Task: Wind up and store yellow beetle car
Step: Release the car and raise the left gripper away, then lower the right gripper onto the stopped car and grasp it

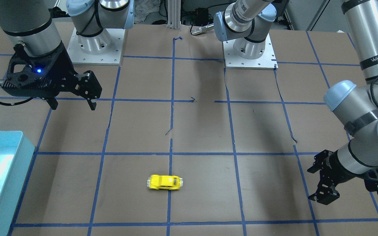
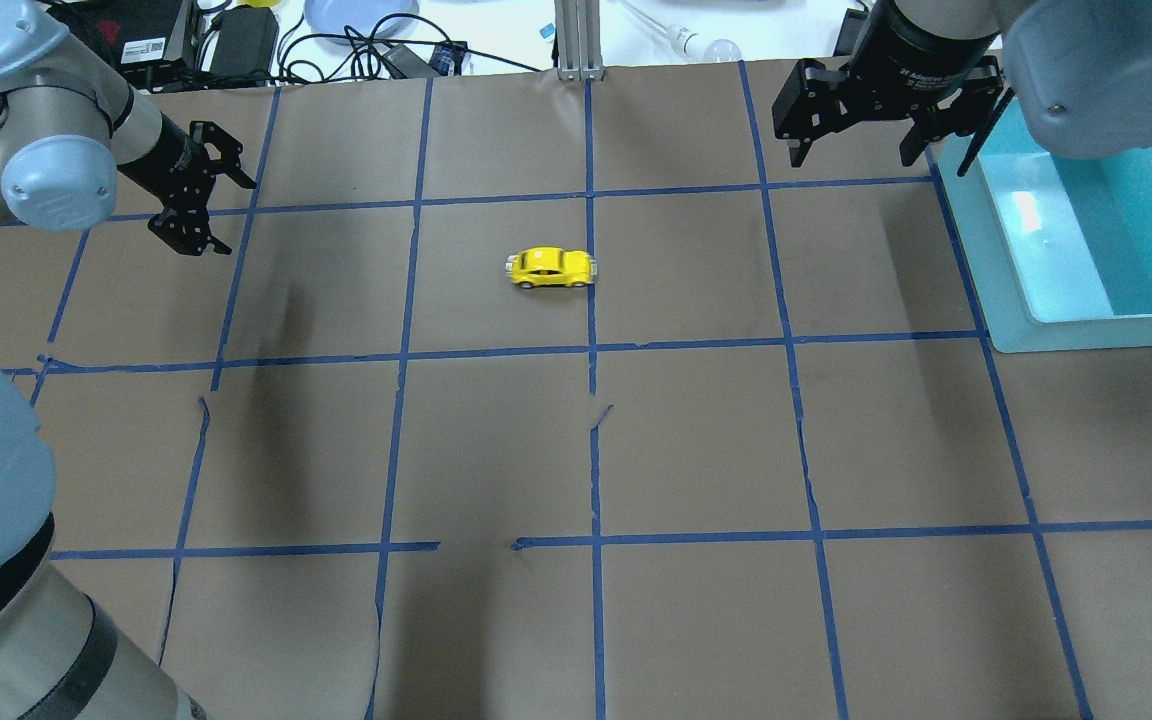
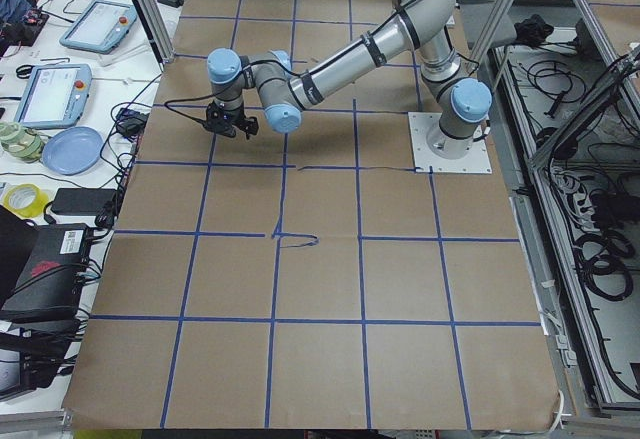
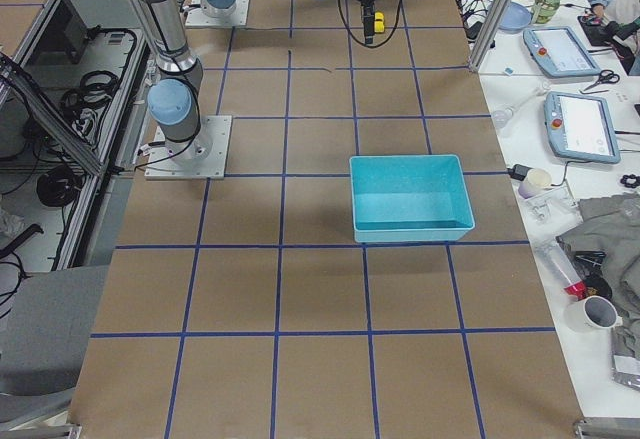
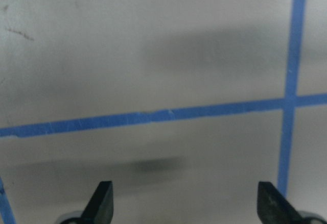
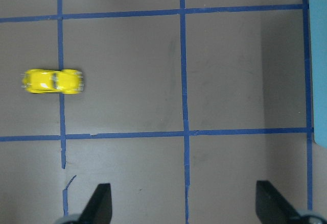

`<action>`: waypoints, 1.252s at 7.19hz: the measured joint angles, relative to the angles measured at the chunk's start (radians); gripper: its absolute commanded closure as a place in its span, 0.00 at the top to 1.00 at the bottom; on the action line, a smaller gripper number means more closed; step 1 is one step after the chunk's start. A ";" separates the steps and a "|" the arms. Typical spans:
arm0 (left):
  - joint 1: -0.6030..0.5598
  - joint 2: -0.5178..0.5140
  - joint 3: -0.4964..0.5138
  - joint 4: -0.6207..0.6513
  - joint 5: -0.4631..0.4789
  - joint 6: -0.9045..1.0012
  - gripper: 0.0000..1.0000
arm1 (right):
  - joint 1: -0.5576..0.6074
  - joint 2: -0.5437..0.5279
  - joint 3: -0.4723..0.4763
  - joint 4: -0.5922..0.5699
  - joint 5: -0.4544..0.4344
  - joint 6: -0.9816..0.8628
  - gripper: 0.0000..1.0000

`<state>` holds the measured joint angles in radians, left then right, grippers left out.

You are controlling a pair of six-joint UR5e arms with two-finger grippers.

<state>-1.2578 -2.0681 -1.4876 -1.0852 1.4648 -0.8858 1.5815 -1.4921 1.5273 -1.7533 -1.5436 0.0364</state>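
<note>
The yellow beetle car (image 1: 165, 182) stands on its wheels on the brown paper, mid-table on the far side from the robot. It also shows in the overhead view (image 2: 550, 268) and at the left of the right wrist view (image 6: 53, 81). My right gripper (image 2: 851, 160) is open and empty, high above the table beside the teal bin, well to the right of the car. My left gripper (image 2: 239, 215) is open and empty, low over the paper, far to the left of the car. The left wrist view shows only bare paper and tape between the fingertips (image 5: 104, 201).
A teal bin (image 2: 1086, 335) sits at the table's right end and looks empty; it also shows in the front-facing view (image 1: 18, 144). Blue tape lines grid the paper. Cables, tablets and clutter lie beyond the far edge.
</note>
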 measured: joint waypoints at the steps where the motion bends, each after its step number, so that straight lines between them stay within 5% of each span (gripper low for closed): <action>1: -0.016 0.033 0.039 -0.078 0.043 0.161 1.00 | 0.000 -0.001 0.001 0.000 -0.001 -0.001 1.00; 5: -0.109 0.175 0.226 -0.277 0.077 0.867 1.00 | 0.000 -0.003 0.005 0.000 -0.004 -0.001 1.00; 9: -0.218 0.243 0.239 -0.465 0.089 0.941 1.00 | -0.019 0.006 0.012 -0.032 -0.002 -0.182 1.00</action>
<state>-1.4758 -1.8251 -1.2484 -1.5506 1.5540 0.0551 1.5621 -1.4862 1.5396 -1.7858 -1.5451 -0.1456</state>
